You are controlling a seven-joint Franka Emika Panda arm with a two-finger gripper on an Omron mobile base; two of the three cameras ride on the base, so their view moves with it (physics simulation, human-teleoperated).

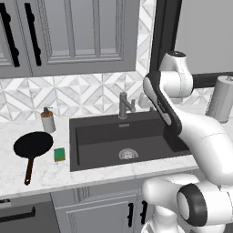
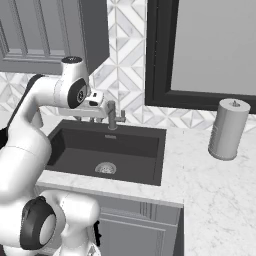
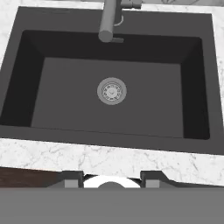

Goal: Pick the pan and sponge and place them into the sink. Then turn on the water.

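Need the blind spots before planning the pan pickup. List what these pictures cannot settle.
- Pincer: its tips barely clear the bottom edge of the hand view; the opening is unclear.
- Sink: its right side hides behind the arm in the left base view.
- Soap dispenser: too small to read details.

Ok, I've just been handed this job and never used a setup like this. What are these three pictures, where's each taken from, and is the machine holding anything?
It's a white robot arm on a driving base in a rendered kitchen. Two pictures come from cameras on the base, behind the arm to its left and right. The third looks along the end effector, straight down into the sink, which holds nothing but its drain, with the faucet above and no water running. In the left base view, the pan, the sponge and a soap dispenser sit on the counter left of the sink. The right base view shows a grey paper towel roll on the counter to the right. Nothing sits between the finger tips.
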